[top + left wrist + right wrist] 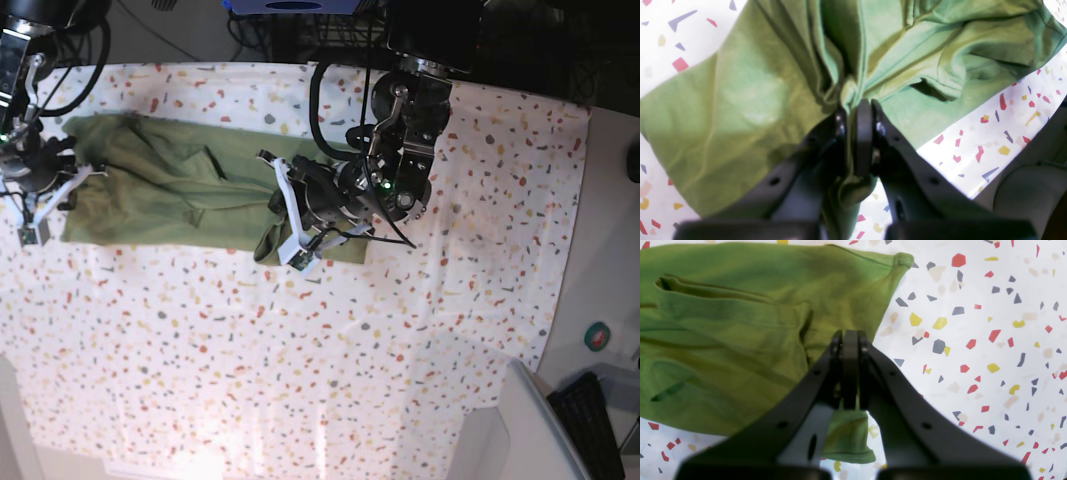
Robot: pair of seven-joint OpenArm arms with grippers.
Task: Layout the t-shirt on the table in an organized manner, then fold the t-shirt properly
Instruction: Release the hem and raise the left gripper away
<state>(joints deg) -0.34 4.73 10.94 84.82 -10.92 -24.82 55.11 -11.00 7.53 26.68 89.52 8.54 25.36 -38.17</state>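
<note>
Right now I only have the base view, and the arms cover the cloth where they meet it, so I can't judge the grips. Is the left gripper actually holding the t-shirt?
Observer: Yes. In the left wrist view the left gripper is shut on a bunched fold of the t-shirt.
Operator: And the other arm?
Observer: The right gripper is shut too, but on nothing, and the shirt lies on the table below the jaws.
Operator: Is the cloth near it flat?
Observer: No, it lies in layered folds on the table.

Base looks down from overhead; both wrist views sit close above the t-shirt (180, 190)
</note>
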